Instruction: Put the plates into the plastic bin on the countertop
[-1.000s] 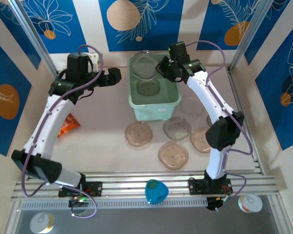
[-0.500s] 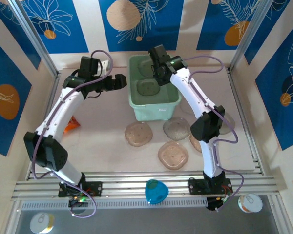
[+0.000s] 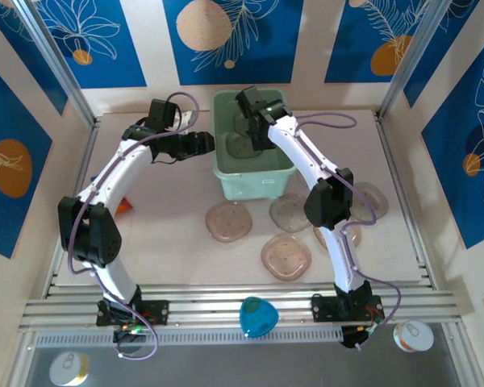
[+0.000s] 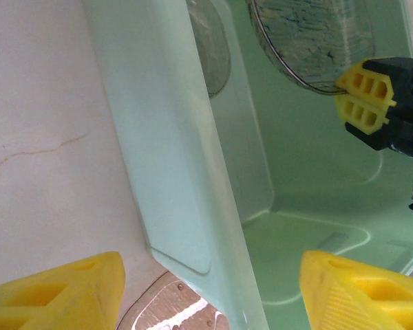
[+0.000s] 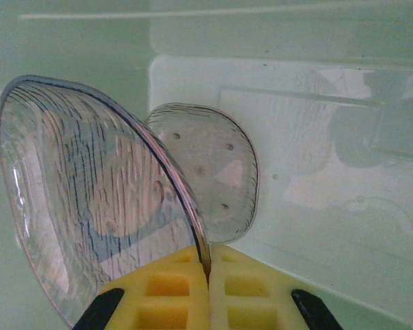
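- Top external view: the plastic bin [image 3: 258, 184] is a pale mint-green tub with a rolled rim and tapered walls. It stands at the far middle of the countertop [image 3: 169, 234], a smooth beige-pink surface.
- Five plates [image 3: 229, 220] lie flat on the countertop, near and right of the bin. They are thin, translucent rounded squares tinted brownish, pink or grey, and one is partly hidden behind the right arm.
- An orange snack packet [image 3: 123, 205] lies at the left, partly behind the left arm.
- The right gripper [image 3: 256, 127] reaches down inside the bin, and the left gripper [image 3: 210, 143] is at the bin's left rim.
- Left wrist view: the left gripper's yellow ribbed fingers [image 4: 55, 289] stand wide apart and unclenched, grasping nothing. The bin's glossy left wall [image 4: 172, 137] runs between them, and I cannot tell whether they touch it.
- A brownish plate [image 4: 172, 309] lies on the countertop outside that wall, and another plate [image 4: 217, 48] lies flat inside, partly hidden behind it.
- Right wrist view: the right gripper [image 5: 208, 275] is clenched on the rim of a streaked plate [image 5: 89, 199]. This plate is clear and shallow-rimmed with fine dark lines across it, and it is held tilted on edge within the bin.
- Behind it, a greyish plate with small dots [image 5: 206, 172] rests on the bin's smooth floor [image 5: 330, 206].
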Robot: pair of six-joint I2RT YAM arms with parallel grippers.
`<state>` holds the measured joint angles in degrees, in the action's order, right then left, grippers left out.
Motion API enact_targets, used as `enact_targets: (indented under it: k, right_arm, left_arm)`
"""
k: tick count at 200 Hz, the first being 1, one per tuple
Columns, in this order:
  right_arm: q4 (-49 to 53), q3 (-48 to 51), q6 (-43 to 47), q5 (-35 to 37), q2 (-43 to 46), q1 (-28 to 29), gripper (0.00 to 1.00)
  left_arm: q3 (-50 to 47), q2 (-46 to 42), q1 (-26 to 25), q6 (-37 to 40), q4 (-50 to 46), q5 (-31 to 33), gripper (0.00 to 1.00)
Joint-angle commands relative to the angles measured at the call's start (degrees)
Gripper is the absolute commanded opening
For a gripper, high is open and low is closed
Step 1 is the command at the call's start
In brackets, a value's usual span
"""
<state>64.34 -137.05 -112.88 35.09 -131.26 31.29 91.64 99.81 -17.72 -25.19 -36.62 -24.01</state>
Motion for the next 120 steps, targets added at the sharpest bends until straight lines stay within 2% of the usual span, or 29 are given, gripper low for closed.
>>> enact_targets:
  k: [1, 24, 83, 120]
  right_arm:
    - [0.7, -4.0, -3.5, 0.3, -2.5, 0.7, 0.00]
    - [1.1, -5.9, -3.3, -1.0, -5.1, 0.5, 0.00]
    - [0.5, -8.5, -4.5, 0.0, -9.4, 0.6, 0.00]
    - [-0.8, -8.9, -5.1, 1.2, -11.5, 0.6, 0.00]
  left_arm:
    - [-0.5, 2.0, -1.2, -0.1, 0.1, -1.6, 0.66]
    - [-0.6, 2.8, -1.6, 0.1, 0.0, -2.0, 0.63]
    - [-0.9, 4.3, -1.8, 1.9, -1.2, -2.9, 0.42]
    - [-1.4, 4.9, -2.1, 3.3, -2.3, -4.0, 0.34]
